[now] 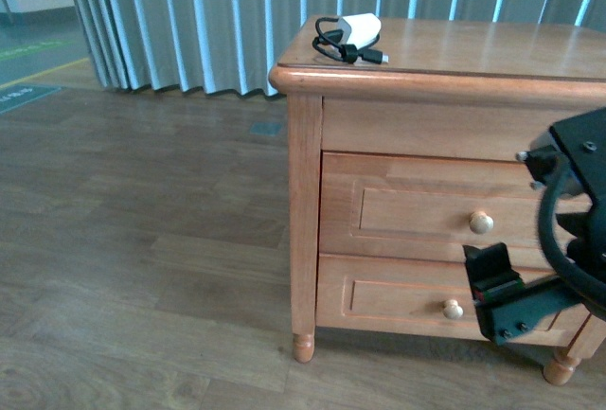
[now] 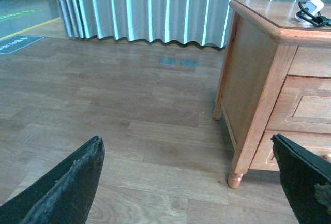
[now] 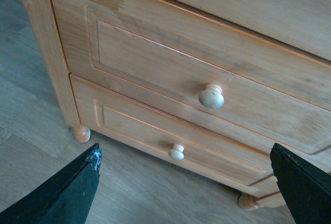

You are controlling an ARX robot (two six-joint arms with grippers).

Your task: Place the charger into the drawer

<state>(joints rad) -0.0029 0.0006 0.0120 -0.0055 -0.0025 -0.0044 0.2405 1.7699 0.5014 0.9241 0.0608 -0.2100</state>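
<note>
The white charger (image 1: 360, 26) with its black coiled cable lies on top of the wooden cabinet (image 1: 492, 50), near its front left corner. It also shows in the left wrist view (image 2: 313, 6). Two matching honey-brown drawers, the upper drawer (image 1: 417, 206) and the lower drawer (image 1: 398, 296), are both shut, each with a pale knob. My right gripper (image 1: 490, 277) is open and empty in front of the drawers, level with the lower one. In the right wrist view (image 3: 186, 182) the upper knob (image 3: 211, 95) and lower knob (image 3: 177, 152) lie ahead. My left gripper (image 2: 189, 182) is open over the floor, left of the cabinet.
Wood-look floor (image 1: 142, 240) spreads to the left of the cabinet. Grey vertical blinds (image 1: 189, 12) hang behind it. The cabinet stands on turned feet (image 1: 303, 347).
</note>
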